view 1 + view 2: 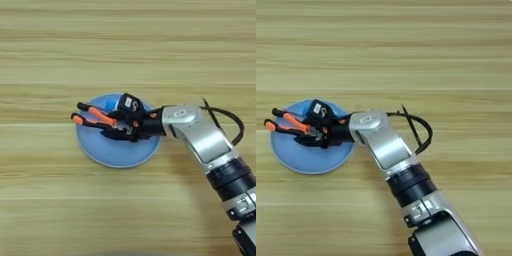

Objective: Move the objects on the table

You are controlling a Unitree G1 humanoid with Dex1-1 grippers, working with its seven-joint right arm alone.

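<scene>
My right gripper (121,128) reaches in from the right over the round light-blue plate (120,156) and is shut on the orange-and-black-handled pliers (93,116). The pliers' two handles stick out to the left, past the plate's left rim, and their nose end is hidden among the black fingers. In the right eye view the same pliers (287,123) and gripper (316,136) sit above the plate (306,161) near the left edge. The blue tube is partly visible on the plate, behind the gripper; the pen and the screwdriver are not visible. The tan wood-grain table (125,40) fills both views.
My silver forearm (200,135) runs from the lower right up to the plate, with a black cable loop (230,120) arching off its far side.
</scene>
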